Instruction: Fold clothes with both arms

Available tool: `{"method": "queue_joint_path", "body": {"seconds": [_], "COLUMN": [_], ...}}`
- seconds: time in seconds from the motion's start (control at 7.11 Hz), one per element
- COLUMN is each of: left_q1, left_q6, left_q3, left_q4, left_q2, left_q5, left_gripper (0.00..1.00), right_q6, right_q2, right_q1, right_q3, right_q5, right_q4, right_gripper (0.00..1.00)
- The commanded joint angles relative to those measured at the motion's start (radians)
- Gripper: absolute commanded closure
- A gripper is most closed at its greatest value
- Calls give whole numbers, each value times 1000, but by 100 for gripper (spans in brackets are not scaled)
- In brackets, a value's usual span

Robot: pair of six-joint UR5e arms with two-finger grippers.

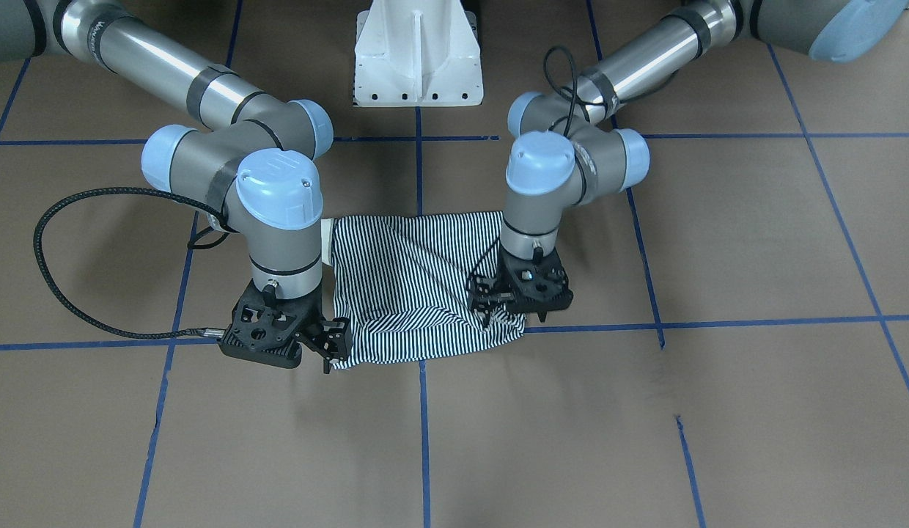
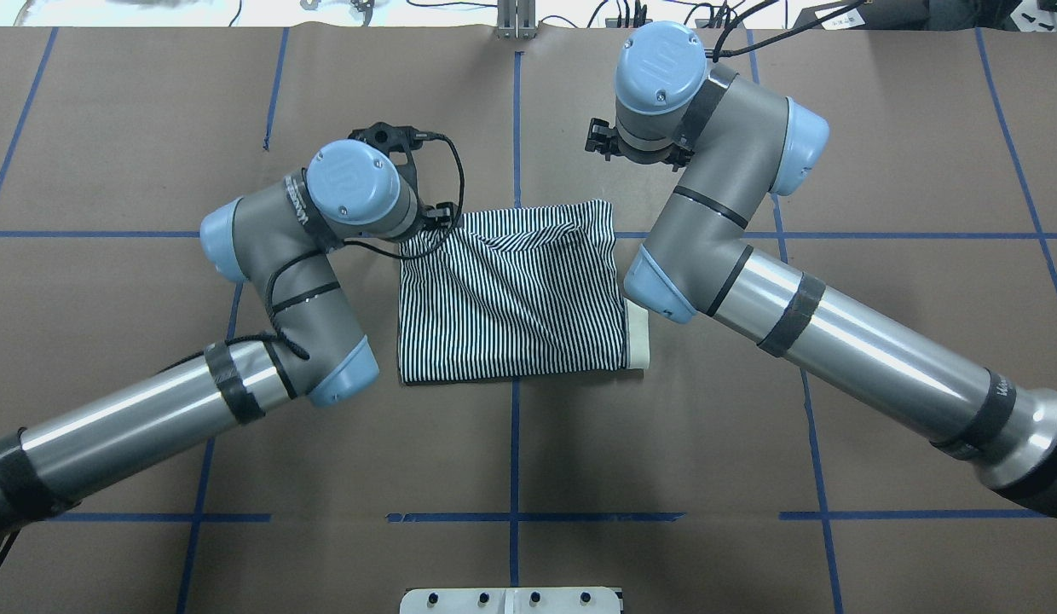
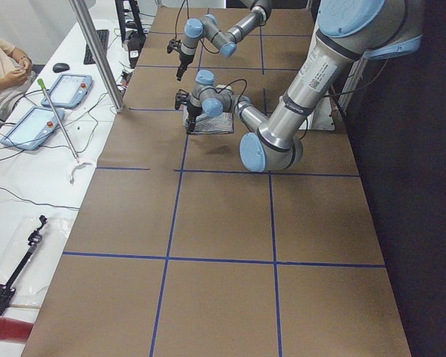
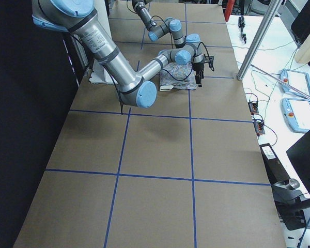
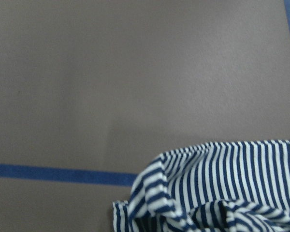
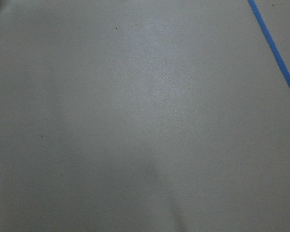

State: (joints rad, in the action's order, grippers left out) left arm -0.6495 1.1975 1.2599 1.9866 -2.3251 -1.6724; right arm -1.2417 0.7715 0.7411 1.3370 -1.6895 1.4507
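At the shirt's (image 1: 403,286) bunched corner, the left hand (image 1: 514,317) sits low, seemingly spread and gripping nothing. Over the neighbouring corner the right hand (image 1: 331,345) hovers clear of the cloth; it is open and holds nothing. The shirt lies mid-tabletop (image 1: 645,425), folded to a rough, wrinkled rectangle, collar (image 2: 638,337) poking out. Smoothing and probably another fold are left.

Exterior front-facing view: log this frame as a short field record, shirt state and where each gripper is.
garment: navy-and-white striped polo shirt, folded into a rough rectangle, wrinkled
collar: cream collar pokes out on the robot's right side
left gripper: over the shirt's crumpled corner away from the base; grip unclear
right gripper: by the opposite far corner; its wrist view shows bare table
surface: brown paper-covered table
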Motion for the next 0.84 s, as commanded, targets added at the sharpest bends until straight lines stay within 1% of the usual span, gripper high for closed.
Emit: {"method": "queue_joint_path", "body": {"seconds": [0.0, 0.28, 0.42, 0.56, 0.7], "left_q1": [-97, -125, -127, -127, -133], "left_q6": [-129, -179, -179, -187, -261], "left_q3": [-118, -77, 5, 168, 332], "left_q4": [92, 86, 72, 36, -71], "left_q2": [-20, -14, 15, 109, 174], "left_q5": [-1, -32, -96, -114, -151], "left_gripper": [0, 0, 0, 0, 0], "right_q6": [-1, -1, 2, 16, 57], "right_q2": [11, 14, 43, 107, 179], "right_q1": [-6, -20, -22, -17, 18], "right_q3": [7, 28, 83, 181, 268], "right_q5": [1, 1, -7, -82, -135], "right_q4": [-12, -10, -3, 7, 17], "right_gripper": [0, 0, 0, 0, 0]}}
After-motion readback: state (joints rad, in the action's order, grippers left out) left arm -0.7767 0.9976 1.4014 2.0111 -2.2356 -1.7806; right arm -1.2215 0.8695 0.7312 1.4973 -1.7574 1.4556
